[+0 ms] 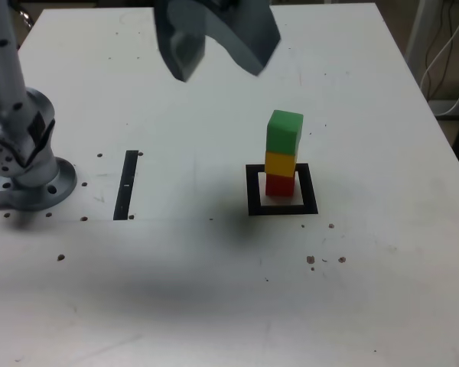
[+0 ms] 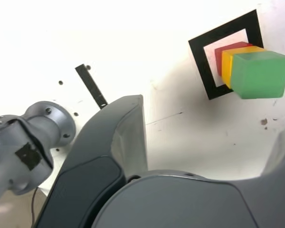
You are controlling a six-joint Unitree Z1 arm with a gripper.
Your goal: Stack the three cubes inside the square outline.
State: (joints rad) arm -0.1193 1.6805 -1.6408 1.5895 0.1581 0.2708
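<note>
The three cubes stand as one column inside the square outline: the red cube at the base on the pale centre, the yellow cube on it, and the green cube on top. From my exterior view the green cube sits turned slightly against the yellow one, so their edges do not line up exactly.

I read the gripper as high above the table, at the top edge of the exterior view. Its jaws are spread wide and hold nothing. The stack lies well apart from the jaws, below them and toward the exterior view's right; no cube touches either finger.

In my wrist view one dark finger fills the foreground and the other shows only as a blurred edge at the picture's border. The stack appears between and beyond them, seen from above with the green face nearest the camera.

The narrow black strip lies flat on the table, on the far side of the jaws from the stack, near the arm base.
</note>
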